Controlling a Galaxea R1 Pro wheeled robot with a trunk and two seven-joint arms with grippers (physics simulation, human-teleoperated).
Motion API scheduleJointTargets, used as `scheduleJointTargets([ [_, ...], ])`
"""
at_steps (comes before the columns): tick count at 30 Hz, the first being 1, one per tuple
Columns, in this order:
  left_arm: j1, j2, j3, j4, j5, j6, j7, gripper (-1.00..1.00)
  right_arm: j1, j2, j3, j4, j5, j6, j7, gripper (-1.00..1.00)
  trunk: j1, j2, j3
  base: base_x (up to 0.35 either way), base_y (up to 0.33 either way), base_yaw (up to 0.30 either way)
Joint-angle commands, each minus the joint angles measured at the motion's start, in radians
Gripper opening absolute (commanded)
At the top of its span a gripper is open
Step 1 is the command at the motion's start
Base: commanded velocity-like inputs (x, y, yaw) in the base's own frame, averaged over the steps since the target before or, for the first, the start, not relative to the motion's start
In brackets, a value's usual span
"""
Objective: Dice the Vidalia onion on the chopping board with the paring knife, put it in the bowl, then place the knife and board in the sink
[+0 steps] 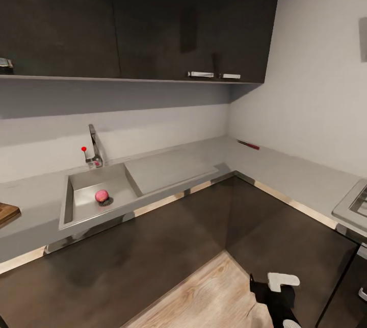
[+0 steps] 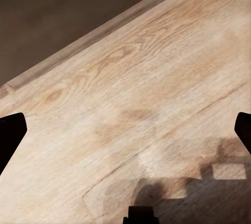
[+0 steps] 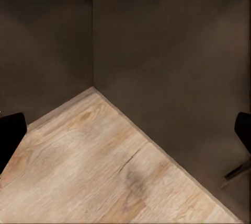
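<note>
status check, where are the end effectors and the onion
Both end effectors open, low over wood floor, holding nothing. Vidalia onion in sink by the drain. Chopping board corner at far left on countertop.

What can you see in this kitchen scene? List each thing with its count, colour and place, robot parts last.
Vidalia onion: one, pinkish-red, in the sink by the drain.
Sink: one, steel, set in the countertop.
Tap: one, chrome with a red knob, behind the sink.
Chopping board: one, brown wood, on the countertop at the head view's left edge.
Paring knife: one, red handle, on the countertop near the corner wall.
Countertop: one, grey, L-shaped over dark cabinets.
Wall cabinets: dark, above.
Floor: light wood.
Left gripper: dark fingers wide apart, over the floor.
Right gripper: dark fingers wide apart, facing the cabinet corner.
</note>
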Motion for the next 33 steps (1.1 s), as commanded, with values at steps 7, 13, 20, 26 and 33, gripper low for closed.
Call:
scheduleJointTargets([
  [7, 0.000, 0.000, -0.002, -0.001, 0.000, -0.001, 0.000, 1.00, -0.001, 0.001, 0.001, -0.176, -0.001, 0.208, -0.048, 1.00, 0.000, -0.001, -0.001, 0.000, 0.000, 0.000],
  [13, 0.000, 0.000, -0.002, -0.001, -0.001, -0.001, 0.000, 1.00, -0.065, 0.001, 0.002, -0.238, 0.000, 0.340, -0.078, 1.00, 0.000, -0.001, -0.001, 0.000, 0.000, 0.000],
  [20, 0.000, 0.001, -0.002, -0.001, -0.001, -0.001, 0.000, 1.00, -0.167, -0.002, 0.002, -0.275, 0.001, 0.444, -0.088, 1.00, 0.000, -0.001, -0.001, 0.000, 0.000, 0.000],
  [26, 0.000, 0.001, -0.002, 0.001, 0.000, -0.001, 0.000, 1.00, -0.361, -0.003, 0.002, -0.280, 0.001, 0.603, -0.167, 1.00, 0.000, -0.001, -0.001, 0.000, 0.000, 0.000],
  [33, 0.000, 0.000, -0.001, 0.017, -0.001, -0.001, 0.000, 1.00, -0.599, -0.010, 0.002, -0.279, 0.007, 0.753, -0.193, 1.00, 0.000, -0.001, -0.001, 0.000, 0.000, 0.000],
])
